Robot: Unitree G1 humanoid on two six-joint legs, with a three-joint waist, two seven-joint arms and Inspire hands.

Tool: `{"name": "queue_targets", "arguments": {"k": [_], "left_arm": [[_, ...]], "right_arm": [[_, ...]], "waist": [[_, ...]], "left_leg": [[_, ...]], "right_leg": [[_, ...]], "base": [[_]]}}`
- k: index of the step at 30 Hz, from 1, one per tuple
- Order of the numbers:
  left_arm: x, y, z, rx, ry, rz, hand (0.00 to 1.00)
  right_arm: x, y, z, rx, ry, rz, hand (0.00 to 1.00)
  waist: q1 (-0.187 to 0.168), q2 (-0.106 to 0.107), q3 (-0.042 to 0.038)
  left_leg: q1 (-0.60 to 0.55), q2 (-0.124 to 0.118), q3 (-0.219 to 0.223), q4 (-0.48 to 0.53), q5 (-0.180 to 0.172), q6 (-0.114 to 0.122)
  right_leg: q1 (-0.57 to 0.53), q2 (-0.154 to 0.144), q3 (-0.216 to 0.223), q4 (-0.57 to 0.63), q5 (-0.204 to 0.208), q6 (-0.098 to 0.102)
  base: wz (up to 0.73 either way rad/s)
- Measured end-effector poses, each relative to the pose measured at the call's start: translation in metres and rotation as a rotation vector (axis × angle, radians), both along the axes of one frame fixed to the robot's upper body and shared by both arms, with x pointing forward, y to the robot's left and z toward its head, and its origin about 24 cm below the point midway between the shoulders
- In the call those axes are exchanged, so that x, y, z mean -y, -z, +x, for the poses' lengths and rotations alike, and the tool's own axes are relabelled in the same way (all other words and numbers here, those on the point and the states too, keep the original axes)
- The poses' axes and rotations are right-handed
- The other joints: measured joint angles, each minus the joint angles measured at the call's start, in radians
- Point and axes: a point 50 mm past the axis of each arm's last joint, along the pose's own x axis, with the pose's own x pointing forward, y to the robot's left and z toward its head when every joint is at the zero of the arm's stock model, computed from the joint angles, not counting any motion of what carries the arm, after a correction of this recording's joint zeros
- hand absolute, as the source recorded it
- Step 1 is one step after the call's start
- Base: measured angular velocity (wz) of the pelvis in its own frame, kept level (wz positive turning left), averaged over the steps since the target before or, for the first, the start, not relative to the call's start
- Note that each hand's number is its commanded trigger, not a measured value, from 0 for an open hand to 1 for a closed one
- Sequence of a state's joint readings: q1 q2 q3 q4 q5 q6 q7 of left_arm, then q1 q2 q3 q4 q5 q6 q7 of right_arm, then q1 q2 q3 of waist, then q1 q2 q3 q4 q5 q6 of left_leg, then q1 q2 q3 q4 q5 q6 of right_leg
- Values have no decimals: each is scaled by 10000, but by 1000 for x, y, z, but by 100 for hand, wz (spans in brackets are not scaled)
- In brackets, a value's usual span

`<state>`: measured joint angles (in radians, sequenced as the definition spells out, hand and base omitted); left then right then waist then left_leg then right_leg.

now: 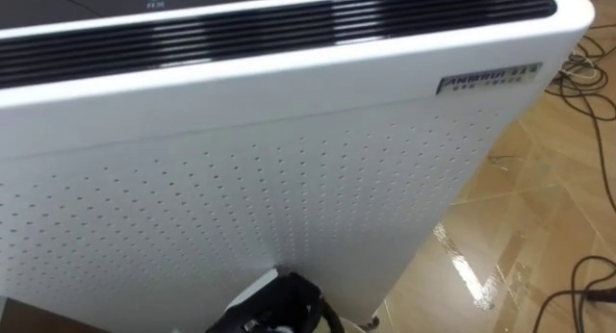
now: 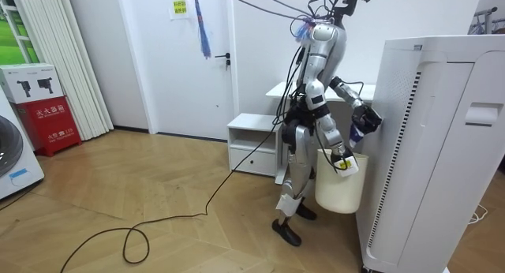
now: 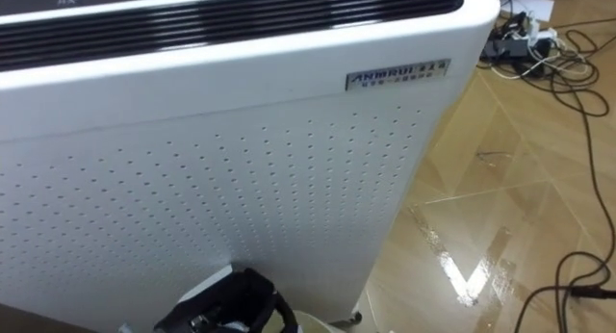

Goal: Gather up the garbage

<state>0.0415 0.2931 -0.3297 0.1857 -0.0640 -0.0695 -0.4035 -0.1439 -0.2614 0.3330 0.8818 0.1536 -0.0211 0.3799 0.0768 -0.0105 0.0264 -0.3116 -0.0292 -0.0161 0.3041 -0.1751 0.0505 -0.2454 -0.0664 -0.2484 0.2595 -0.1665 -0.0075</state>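
I stand close against a tall white perforated appliance point(image 1: 289, 179) with a black slatted top. In the room view my right hand point(image 2: 342, 161) hangs at hip height, curled on the rim of a cream waste bin point(image 2: 338, 190) that dangles beside the appliance point(image 2: 426, 147). My left hand point(image 2: 368, 117) is raised against the appliance's side panel. A small dark blue patch point(image 2: 355, 133) shows just under it; what it is I cannot tell. In the eye views that dark hand point(image 1: 279, 309) point(image 3: 231, 309) sits at the bottom edge, with a sliver of the bin's rim point(image 1: 358, 323) to its right.
Glossy wooden floor point(image 1: 520, 237) lies to the appliance's right, with dark cables point(image 3: 568, 294) and a heap of plugs and wires point(image 3: 525, 35). Behind me in the room view stand a low white cabinet point(image 2: 252, 143), a door, and a cable point(image 2: 142, 233) looping over the floor.
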Motion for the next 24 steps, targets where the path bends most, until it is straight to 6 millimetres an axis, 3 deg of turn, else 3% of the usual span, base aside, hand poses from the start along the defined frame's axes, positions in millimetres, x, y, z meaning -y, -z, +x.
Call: {"name": "queue_targets", "arguments": {"k": [24], "left_arm": [[-2,11,4,-386,-244,202,0]], "right_arm": [[-1,2,1,-22,24,-348,100]], "waist": [[-130,89,1]], "left_leg": [[-242,-9,-74,11,15,0]], "right_leg": [[-176,8,-42,-46,3,-5]], "base": [[0]]}}
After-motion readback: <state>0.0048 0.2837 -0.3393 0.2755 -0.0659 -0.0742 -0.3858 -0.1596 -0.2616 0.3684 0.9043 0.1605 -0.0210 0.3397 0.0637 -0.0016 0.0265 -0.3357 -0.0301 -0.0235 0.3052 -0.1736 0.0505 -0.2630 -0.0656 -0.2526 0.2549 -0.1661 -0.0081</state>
